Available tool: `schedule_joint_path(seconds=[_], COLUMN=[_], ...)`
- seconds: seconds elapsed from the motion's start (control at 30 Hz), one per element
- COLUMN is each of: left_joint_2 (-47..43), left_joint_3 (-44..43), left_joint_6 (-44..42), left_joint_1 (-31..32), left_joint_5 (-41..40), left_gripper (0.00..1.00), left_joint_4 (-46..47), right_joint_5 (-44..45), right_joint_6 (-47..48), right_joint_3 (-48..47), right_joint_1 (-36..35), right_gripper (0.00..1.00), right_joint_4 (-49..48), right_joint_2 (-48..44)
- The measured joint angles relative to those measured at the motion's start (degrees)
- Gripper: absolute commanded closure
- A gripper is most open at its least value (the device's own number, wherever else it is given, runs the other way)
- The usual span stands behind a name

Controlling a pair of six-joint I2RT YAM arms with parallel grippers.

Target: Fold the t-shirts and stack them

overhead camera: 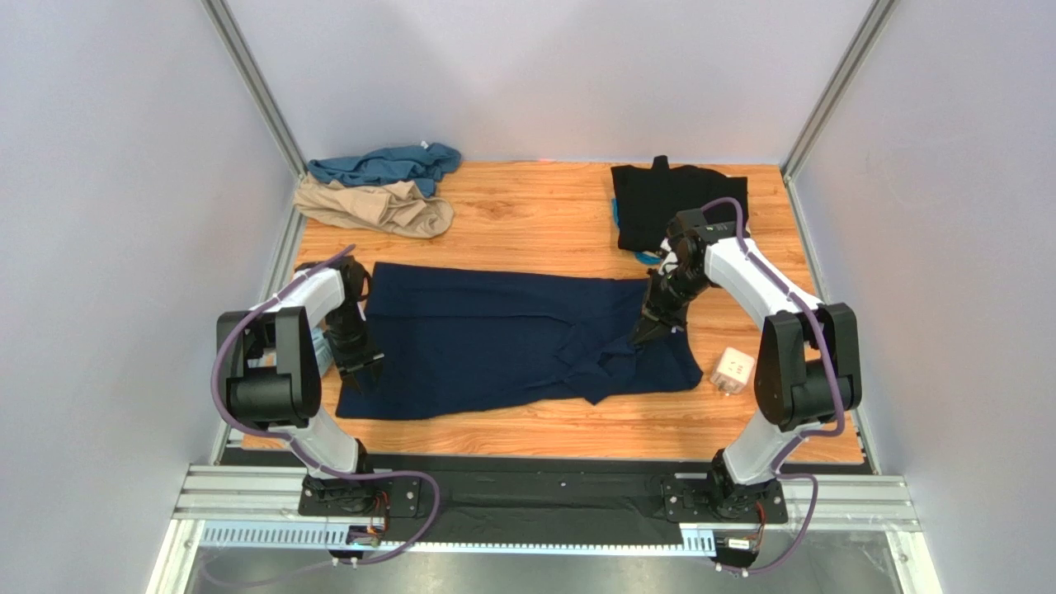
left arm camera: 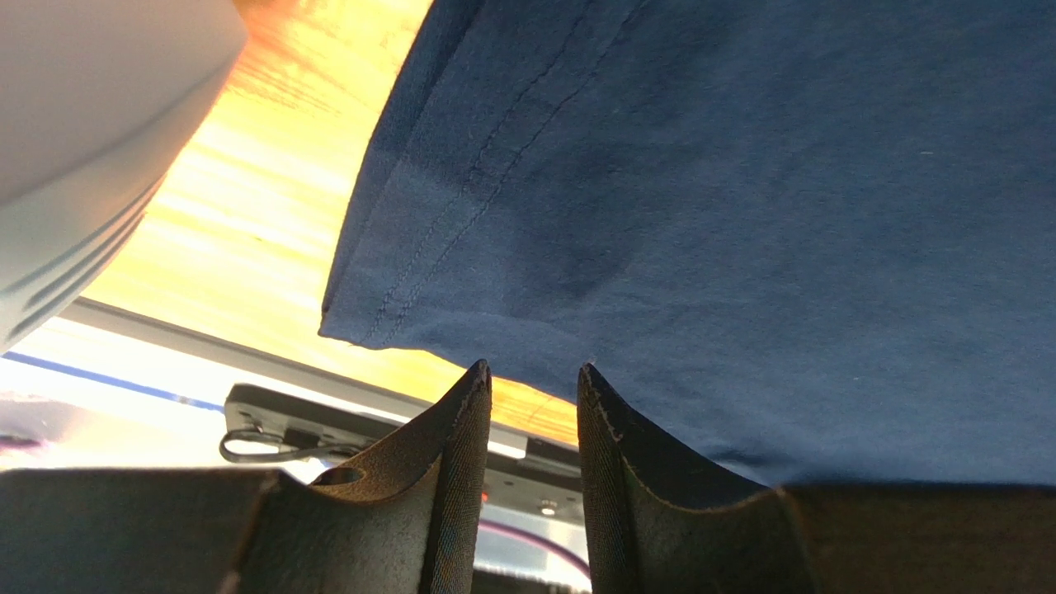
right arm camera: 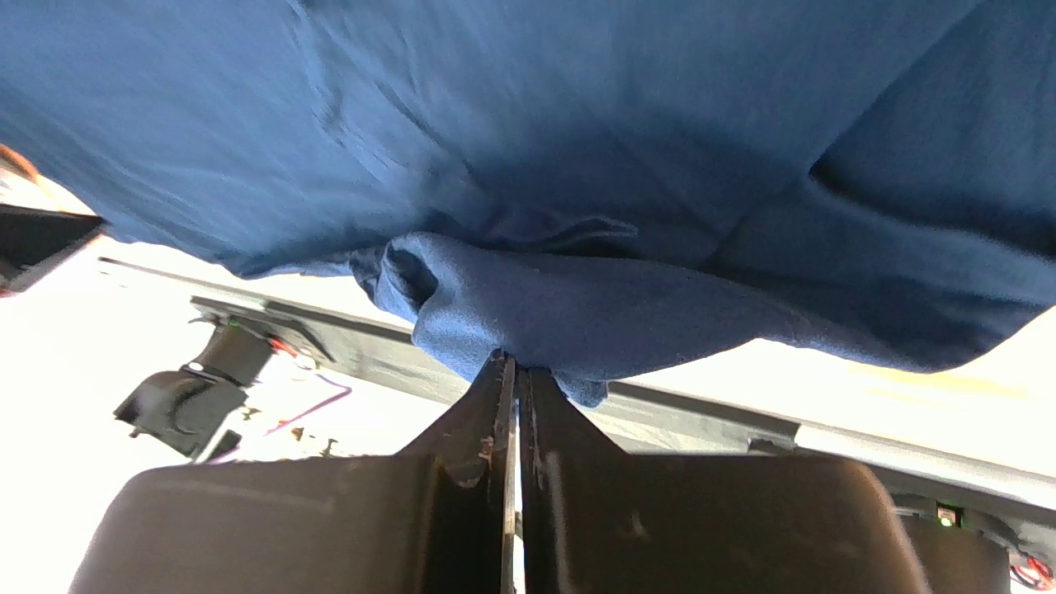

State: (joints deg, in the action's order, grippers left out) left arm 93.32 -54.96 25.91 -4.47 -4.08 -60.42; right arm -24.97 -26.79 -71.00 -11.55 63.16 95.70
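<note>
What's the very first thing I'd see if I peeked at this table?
A big navy t-shirt spread across the middle of the wooden table, with the right gripper pinching a bunch of its cloth. The left gripper sits open at the shirt's other end. A teal t-shirt and a tan t-shirt lie crumpled in the far left corner.

open table [overhead camera: 533,213] lies between tan shirt [overhead camera: 378,207] and black shirt [overhead camera: 657,198].

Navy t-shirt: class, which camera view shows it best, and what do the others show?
Top external: the whole navy t-shirt lies spread on the table, both ends visible. Left wrist shows only a stitched hem corner; right wrist only a bunched fold pinched by the right gripper.
</note>
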Motion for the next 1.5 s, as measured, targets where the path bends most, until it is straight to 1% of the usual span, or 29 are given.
schedule_joint_path(seconds=[0.1,0.3,0.63,0.93,1.07,1.23,1.43,1.5], left_joint_2=[1.2,2.4,2.6,4.5,5.3,6.3,9.8,10.1], left_joint_3=[-0.2,-0.7,-0.7,-0.7,-0.7,-0.7,-1.7,-1.9], left_joint_6=[0.0,-0.1,-0.5,-0.7,-0.7,-0.7,-0.7,-0.7], left_joint_1=[-1.0,-2.7,-2.9,-2.9,-2.9,-2.9,-1.2,0.1], left_joint_5=[0.9,1.2,2.7,3.5,4.0,4.3,3.6,3.1], left_gripper=[0.61,0.61,0.61,0.61,0.61,0.65,0.66,0.72], left_joint_4=[-0.7,-1.1,-1.7,-2.2,-2.2,-2.1,-2.4,-2.8], right_joint_5=[-0.8,-2.4,-2.6,-3.1,-3.7,-3.9,-4.6,-4.8], right_joint_6=[0.1,0.3,-0.1,-0.9,-1.3,-1.8,-2.4,-2.8], right_joint_3=[-2.7,-6.5,-11.3,-16.7,-17.1,-17.1,-17.1,-17.0], right_joint_1=[1.3,1.5,2.2,4.3,4.6,4.6,4.6,4.6], right_gripper=[1.00,1.00,1.00,1.00,1.00,1.00,1.00,1.00], right_joint_4=[-0.1,-0.3,-0.2,-0.2,-0.4,-0.4,-0.6,-0.9], right_joint_2=[1.9,5.2,9.4,10.4,10.9,11.6,11.6,11.6])
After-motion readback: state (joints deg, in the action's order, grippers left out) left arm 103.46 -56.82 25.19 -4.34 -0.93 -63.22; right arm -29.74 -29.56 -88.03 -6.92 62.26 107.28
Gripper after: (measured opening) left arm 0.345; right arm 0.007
